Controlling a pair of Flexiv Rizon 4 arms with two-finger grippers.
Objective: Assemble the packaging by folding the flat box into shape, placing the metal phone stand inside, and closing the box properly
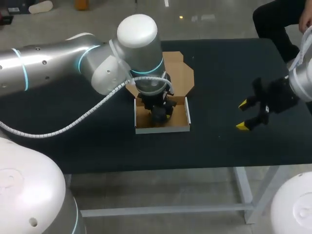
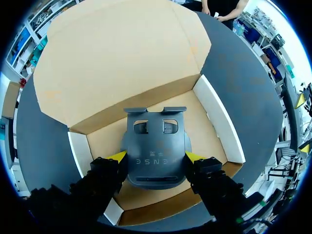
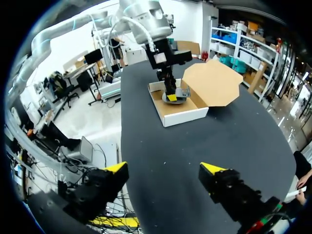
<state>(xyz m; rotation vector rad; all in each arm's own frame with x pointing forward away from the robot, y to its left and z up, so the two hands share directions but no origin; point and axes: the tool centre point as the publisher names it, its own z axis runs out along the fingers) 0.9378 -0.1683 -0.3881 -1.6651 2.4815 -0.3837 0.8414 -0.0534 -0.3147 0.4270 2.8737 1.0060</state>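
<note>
1. The metal phone stand is being pinched by the left hand, with its two yellow-tipped fingers being pressed against opposite sides of the stand's upper plate.
2. The stand is being held inside the open cardboard box, between the white side walls and over the brown floor. Whether it is touching that floor cannot be told.
3. The box's lid is being kept folded back on the far side of the box, ahead of the left hand.
4. The box is being carried by the dark bench, near its middle.
5. The right hand is being held spread, with nothing between its fingers, above the bench and well apart from the box, off to the box's right.
6. In the right wrist view, the box and the left hand are being shown far ahead of the right hand's fingers.
</note>
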